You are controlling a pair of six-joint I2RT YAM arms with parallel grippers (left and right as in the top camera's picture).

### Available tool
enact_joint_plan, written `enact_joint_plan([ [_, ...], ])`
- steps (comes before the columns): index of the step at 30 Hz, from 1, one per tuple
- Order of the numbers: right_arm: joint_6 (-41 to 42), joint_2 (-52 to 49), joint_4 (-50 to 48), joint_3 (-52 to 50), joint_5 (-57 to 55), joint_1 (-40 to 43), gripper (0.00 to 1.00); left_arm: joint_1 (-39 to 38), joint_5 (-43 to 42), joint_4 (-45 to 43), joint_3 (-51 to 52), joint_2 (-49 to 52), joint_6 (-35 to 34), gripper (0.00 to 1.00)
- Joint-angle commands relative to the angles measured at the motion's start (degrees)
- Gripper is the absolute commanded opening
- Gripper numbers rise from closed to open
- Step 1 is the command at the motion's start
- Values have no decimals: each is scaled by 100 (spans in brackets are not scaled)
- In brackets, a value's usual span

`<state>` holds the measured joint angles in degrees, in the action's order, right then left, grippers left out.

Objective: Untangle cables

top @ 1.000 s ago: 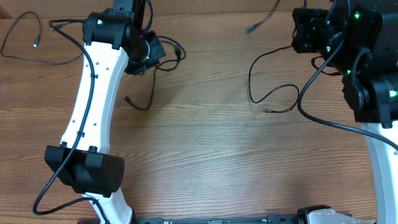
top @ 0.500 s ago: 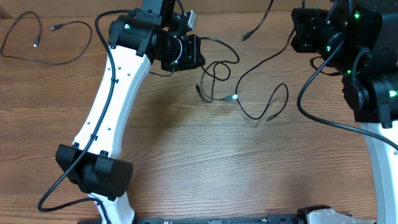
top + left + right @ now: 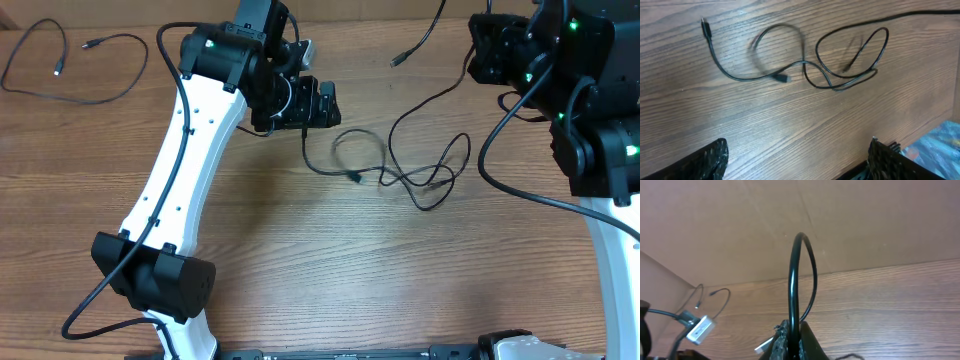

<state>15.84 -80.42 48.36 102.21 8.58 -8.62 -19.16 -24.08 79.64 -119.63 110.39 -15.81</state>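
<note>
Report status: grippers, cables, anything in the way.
Left gripper open, empty. Right gripper shut on one cable. Looped cables crossed mid-table; separate cable far left. No obstruction seen.

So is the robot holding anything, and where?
The right gripper pinches a cable on its cord; the left gripper is open, holding nothing.

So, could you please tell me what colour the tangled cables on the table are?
The cables are black; left wrist view shows it best.
</note>
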Motion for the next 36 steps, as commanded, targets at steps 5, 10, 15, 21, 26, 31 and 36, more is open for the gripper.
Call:
enact_joint_plan([
  [5, 640, 28, -1115, 103, 1132, 13, 4, -48, -525, -398, -52, -22, 695, 93],
  [10, 1421, 28, -2295, 103, 1679, 13, 4, -48, -973, -680, -52, -22, 922, 100],
  [15, 2446, 28, -3668, 105, 1915, 13, 4, -50, -1071, -992, -52, -22, 922, 100],
  [21, 3571, 28, -4822, 105, 2210, 13, 4, -107, -1137, -1604, -52, -22, 1222, 100],
  [26, 3779, 26, -4922, 105, 2190, 13, 4, -415, -1543, -2013, -52, -22, 2267, 100],
  [31, 3818, 28, -4911, 105, 2157, 13, 4, -754, -1231, -2151, -52, -22, 2964, 100],
  [36, 3818, 26, -4793, 105, 2153, 13, 4, -798, -846, -2197, -52, -22, 2955, 82],
])
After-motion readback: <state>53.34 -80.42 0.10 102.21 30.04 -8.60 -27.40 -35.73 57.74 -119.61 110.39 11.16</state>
